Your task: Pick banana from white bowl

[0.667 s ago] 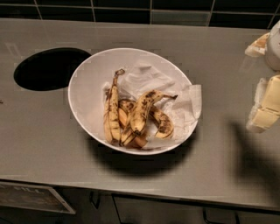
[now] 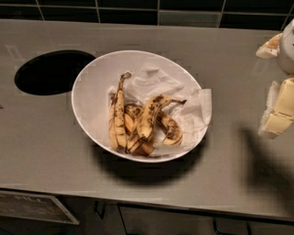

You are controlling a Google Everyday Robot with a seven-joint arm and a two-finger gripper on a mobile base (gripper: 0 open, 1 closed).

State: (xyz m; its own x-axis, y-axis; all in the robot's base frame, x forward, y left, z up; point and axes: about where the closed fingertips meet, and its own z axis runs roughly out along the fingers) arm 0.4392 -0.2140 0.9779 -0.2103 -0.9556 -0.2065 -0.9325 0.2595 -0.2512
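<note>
The white bowl (image 2: 92, 92) sits at the middle of the grey counter. In it lies the banana (image 2: 149, 117), plump, curved, brown-speckled, with its dark stem pointing right. A long thin peel strip (image 2: 117, 121) lies to its left and a small dark-blotched piece (image 2: 171, 132) to its right. All rest on crumpled white paper (image 2: 154, 82). My gripper (image 2: 274, 78) is at the right edge of the view, to the right of the bowl and apart from it. Its two cream fingers are spread, with nothing between them.
A round black hole (image 2: 53, 71) is cut into the counter left of the bowl. Dark tiles (image 2: 138, 13) run along the back. The counter's front edge (image 2: 138, 199) runs below the bowl, with cabinet fronts under it.
</note>
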